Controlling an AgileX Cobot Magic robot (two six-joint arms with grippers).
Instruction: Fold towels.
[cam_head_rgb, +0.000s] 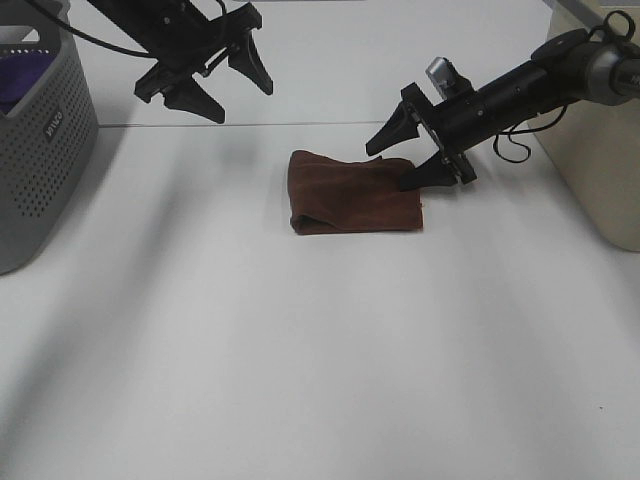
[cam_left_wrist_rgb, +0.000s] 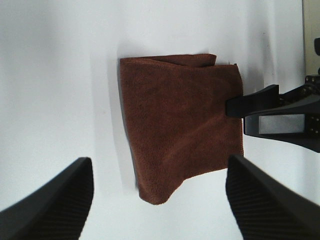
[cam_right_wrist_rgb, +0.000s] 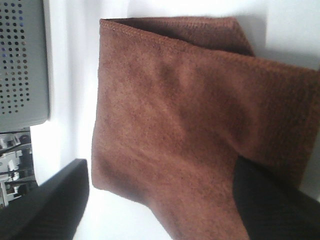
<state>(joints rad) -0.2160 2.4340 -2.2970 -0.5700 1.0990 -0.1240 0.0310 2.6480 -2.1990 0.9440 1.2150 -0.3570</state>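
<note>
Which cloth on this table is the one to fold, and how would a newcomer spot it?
On the white table, look right of the grey perforated plastic basket, near the middle. The dark reddish-brown terry towel lies there folded flat. It is the only cloth on the tabletop; the purple cloth sits inside the basket.

This looks like a robotics lab, a test bench rather than anyone's home. A bare white desk (cam_head_rgb: 300, 380) fills the space. A black left arm (cam_head_rgb: 170, 25) and right arm (cam_head_rgb: 530, 85) reach over it, with a loose cable (cam_head_rgb: 95, 40) trailing. A grey perforated basket (cam_head_rgb: 45, 160) and a beige bin (cam_head_rgb: 600, 170) stand at the edges, with one towel (cam_head_rgb: 355, 195) between them.
</note>
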